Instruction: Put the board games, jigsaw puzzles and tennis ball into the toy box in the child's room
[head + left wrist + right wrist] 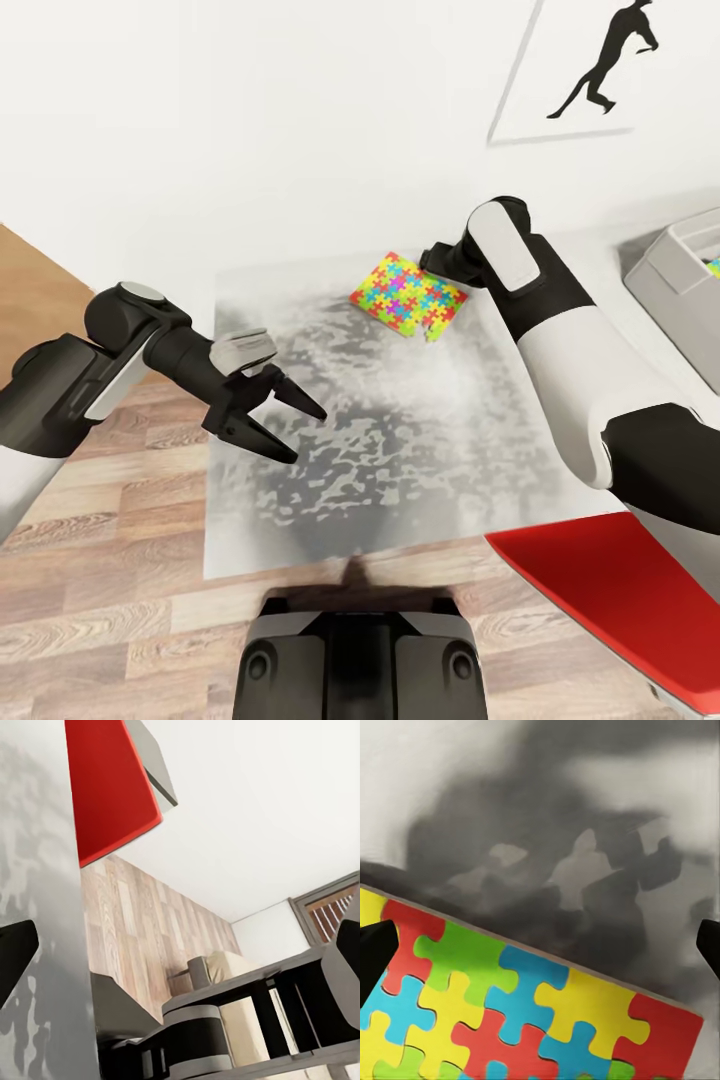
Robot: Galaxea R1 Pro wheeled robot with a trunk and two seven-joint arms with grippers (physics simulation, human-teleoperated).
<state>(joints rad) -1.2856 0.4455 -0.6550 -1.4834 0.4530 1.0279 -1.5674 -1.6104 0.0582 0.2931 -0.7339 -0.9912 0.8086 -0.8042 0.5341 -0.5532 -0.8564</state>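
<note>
One jigsaw puzzle (pixel 410 296), a thin square of bright interlocking pieces, lies flat on the mottled grey table (pixel 400 460) near its far edge. My right arm reaches over to it. In the right wrist view my right gripper (pixel 540 949) is open, its dark fingertips (pixel 375 952) spread wide just above the puzzle (pixel 525 1005) near one of its edges. My left gripper (pixel 308 435) hangs open and empty over the table's left side. The light grey toy box (pixel 675 270) stands at the right edge, with a bit of colour showing inside.
A red flat-topped object (pixel 610 590) sits at the lower right beside the table. Wood-plank floor (pixel 100 600) lies to the left and in front. A white wall with a black silhouette picture (pixel 590 70) backs the table. My base (pixel 360 660) stands at the table's near edge.
</note>
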